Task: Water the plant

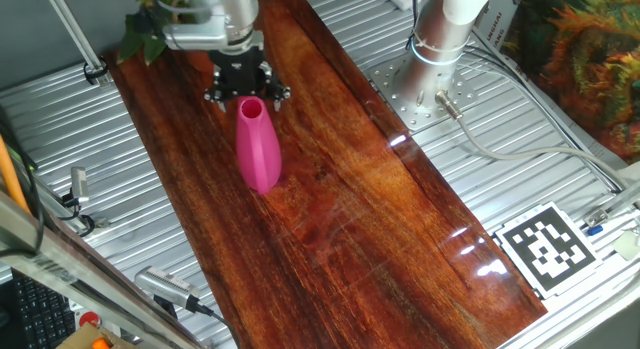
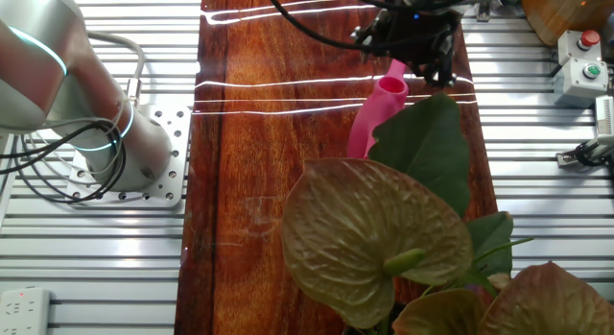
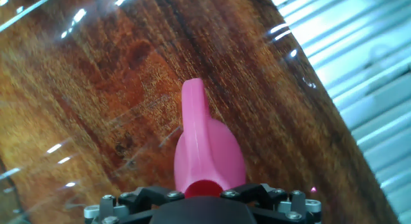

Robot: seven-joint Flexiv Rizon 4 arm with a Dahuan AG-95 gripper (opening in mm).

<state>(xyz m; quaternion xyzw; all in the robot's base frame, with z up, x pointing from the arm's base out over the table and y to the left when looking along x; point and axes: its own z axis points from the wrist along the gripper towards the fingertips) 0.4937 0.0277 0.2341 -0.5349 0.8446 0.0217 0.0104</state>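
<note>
Dark wooden table [image 1: 360, 189] is seen below the gripper [image 1: 246, 89], by which the pink watering can [image 1: 257, 149] is not yet held; its contents cannot be told.

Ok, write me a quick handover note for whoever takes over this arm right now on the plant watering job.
Gripper: over the top opening of the pink plastic watering can; its jaws are not yet closed on the rim.
Can: standing on the dark wooden board, its spout pointing away from the hand.
Plant with broad pointed green leaves: next to the can in the other fixed view, at the board's end.
Done: the arm has reached the can.
Left: make the grasp, lift, carry to the plant, tilt to pour. No pouring shows yet.
</note>
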